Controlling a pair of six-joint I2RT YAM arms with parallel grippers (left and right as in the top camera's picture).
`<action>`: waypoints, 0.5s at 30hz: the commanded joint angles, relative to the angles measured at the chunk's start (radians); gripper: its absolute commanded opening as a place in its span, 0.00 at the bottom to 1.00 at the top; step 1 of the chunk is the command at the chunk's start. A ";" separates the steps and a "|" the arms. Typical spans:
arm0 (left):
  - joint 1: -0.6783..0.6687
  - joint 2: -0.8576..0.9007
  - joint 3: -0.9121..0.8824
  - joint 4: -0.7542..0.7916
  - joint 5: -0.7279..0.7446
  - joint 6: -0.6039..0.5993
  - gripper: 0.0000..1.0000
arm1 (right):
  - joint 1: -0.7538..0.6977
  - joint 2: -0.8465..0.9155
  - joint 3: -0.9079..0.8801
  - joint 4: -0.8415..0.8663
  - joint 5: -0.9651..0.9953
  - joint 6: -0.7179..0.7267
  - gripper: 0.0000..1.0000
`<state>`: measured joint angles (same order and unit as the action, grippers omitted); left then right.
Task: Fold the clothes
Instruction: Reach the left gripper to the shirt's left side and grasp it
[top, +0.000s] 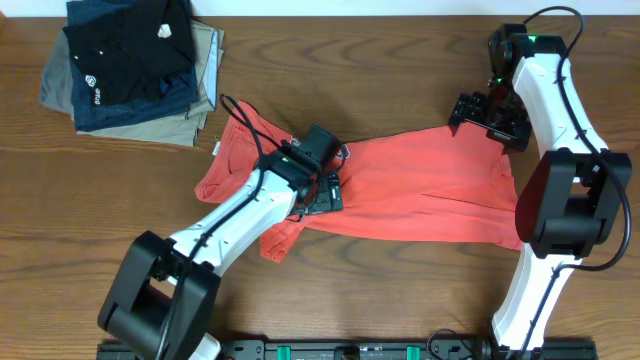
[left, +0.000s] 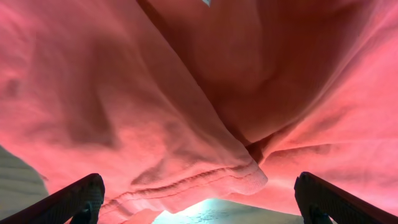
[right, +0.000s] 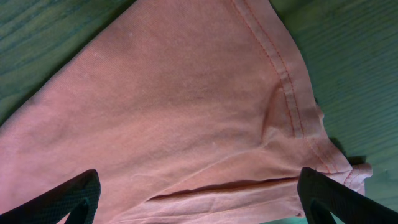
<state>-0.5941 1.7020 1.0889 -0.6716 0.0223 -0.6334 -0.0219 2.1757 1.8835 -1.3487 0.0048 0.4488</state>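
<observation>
Lying: shirt (top: 430, 185) is running left-right.
Left gripper (left: 199, 180): is hovering wide over its middle.
Right gripper (right: 199, 180): is gaping wide, seemingly at hem corner.

Coral-red T-shirt (top: 430, 185) spread rumpled across table centre, left part bunched.

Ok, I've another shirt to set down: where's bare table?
Bare wooden table runs along the far edge, between the folded dark garment stack and the right arm. The coral-red cotton T-shirt, left claw and right claw crowd the middle.
</observation>
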 joint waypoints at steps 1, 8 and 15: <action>-0.021 0.026 0.015 -0.011 -0.058 -0.033 0.98 | -0.001 -0.025 0.003 -0.001 0.014 0.018 0.99; -0.031 0.026 0.017 -0.068 -0.162 -0.109 0.98 | -0.001 -0.025 0.003 -0.001 0.014 0.018 0.99; -0.058 0.026 0.018 0.009 -0.132 -0.109 0.98 | -0.001 -0.025 0.003 0.000 0.014 0.018 0.99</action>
<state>-0.6380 1.7191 1.0893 -0.6743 -0.1116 -0.7277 -0.0219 2.1754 1.8835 -1.3487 0.0044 0.4488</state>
